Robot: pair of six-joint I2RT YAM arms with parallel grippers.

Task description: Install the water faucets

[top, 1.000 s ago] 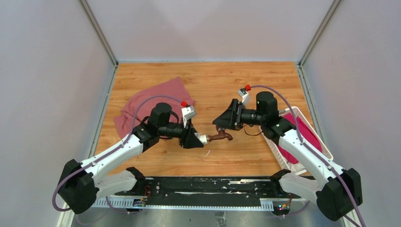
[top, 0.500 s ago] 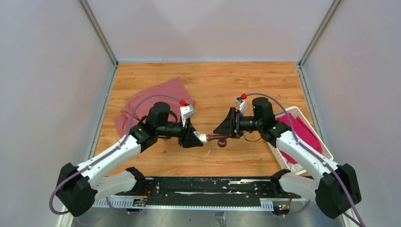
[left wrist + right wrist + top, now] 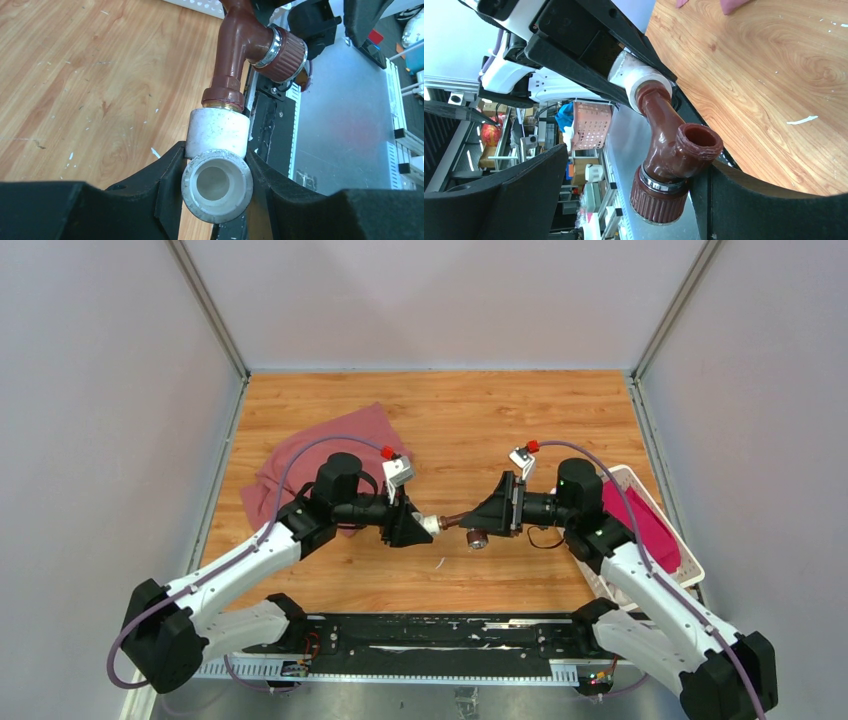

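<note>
My left gripper (image 3: pixel 216 175) is shut on the white pipe fitting (image 3: pixel 217 132), held above the table. The reddish-brown water faucet (image 3: pixel 235 55) sticks out of that fitting, and its ribbed knob (image 3: pixel 285 55) has a silvery ring. From above, the faucet (image 3: pixel 462 525) bridges the gap between the left gripper (image 3: pixel 418 526) and the right gripper (image 3: pixel 480 525). In the right wrist view the faucet (image 3: pixel 664 125) lies between the open fingers of my right gripper (image 3: pixel 634 180). It rests against one finger (image 3: pixel 749 200). The other finger (image 3: pixel 514 195) stands well clear of it.
A pink-red cloth (image 3: pixel 320 450) lies crumpled at the left of the wooden table. A white slatted basket (image 3: pixel 690 565) holding another pink cloth sits at the right edge, under the right arm. A black rail (image 3: pixel 430 635) runs along the near edge.
The right gripper shifted a little toward the near edge at the faucet, then its jaws widened. The faucet's knob now hangs toward the near edge. The left gripper kept its hold.
</note>
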